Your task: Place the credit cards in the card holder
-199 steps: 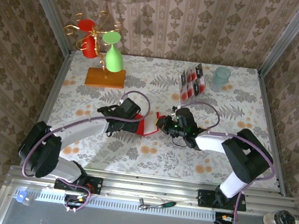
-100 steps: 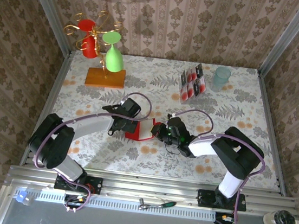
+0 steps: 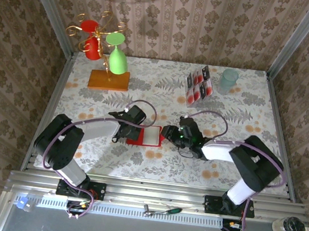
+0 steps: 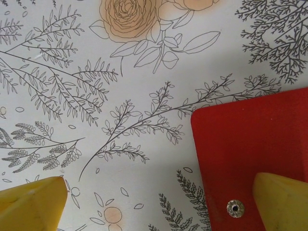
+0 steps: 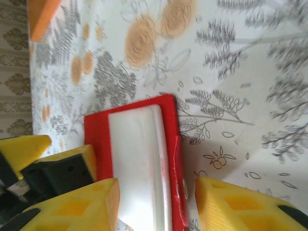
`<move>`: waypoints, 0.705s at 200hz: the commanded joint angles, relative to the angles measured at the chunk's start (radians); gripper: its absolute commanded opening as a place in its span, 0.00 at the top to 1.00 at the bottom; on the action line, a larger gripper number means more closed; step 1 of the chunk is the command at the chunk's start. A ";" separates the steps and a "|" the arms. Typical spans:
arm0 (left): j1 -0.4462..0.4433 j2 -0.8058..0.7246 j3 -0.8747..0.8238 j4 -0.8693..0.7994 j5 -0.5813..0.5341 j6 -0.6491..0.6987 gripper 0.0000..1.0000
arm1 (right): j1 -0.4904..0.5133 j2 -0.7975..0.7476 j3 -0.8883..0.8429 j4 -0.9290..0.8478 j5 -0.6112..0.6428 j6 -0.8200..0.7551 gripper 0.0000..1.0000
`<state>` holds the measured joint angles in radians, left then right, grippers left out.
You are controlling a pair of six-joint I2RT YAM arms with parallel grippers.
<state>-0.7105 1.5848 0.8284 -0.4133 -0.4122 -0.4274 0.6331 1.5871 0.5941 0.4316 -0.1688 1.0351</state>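
Card holder (image 3: 149,136) flat mid-table; left gripper (image 4: 156,202) wide open over its left edge, right gripper (image 5: 156,207) open, straddling its right edge.

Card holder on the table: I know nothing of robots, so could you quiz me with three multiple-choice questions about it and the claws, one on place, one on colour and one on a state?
1. Where does the card holder lie?
A. Held up in the air.
B. Flat on the table, between the two grippers.
C. Propped against the back wall.

2. What colour are the fingers of the left gripper?
A. Yellow.
B. Blue.
C. White.

3. How does the left gripper stand?
A. Shut on a card.
B. Shut on the card holder.
C. Open.

Answers:
1 B: the top view shows it flat on the flowered table, with the left gripper on one side and the right gripper on the other.
2 A: both fingertips in the left wrist view are yellow.
3 C: that view shows the fingers far apart, pinching nothing.
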 commanded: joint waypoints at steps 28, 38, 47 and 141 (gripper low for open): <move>-0.023 0.007 -0.006 -0.011 -0.063 -0.033 0.00 | -0.034 -0.142 0.121 -0.416 -0.056 -0.206 0.52; -0.025 0.007 -0.006 -0.011 -0.063 -0.032 0.00 | -0.031 -0.131 0.152 -0.436 -0.076 -0.221 0.53; -0.028 0.007 -0.006 -0.009 -0.066 -0.031 0.00 | -0.022 -0.115 0.178 -0.444 -0.088 -0.232 0.56; -0.035 0.009 -0.016 0.011 -0.049 -0.003 0.00 | -0.023 0.144 0.209 -0.267 -0.102 -0.189 0.90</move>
<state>-0.7391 1.5848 0.8268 -0.4103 -0.4576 -0.4408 0.6369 1.7004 0.8463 0.0982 -0.2829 0.8265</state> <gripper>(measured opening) 0.999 0.108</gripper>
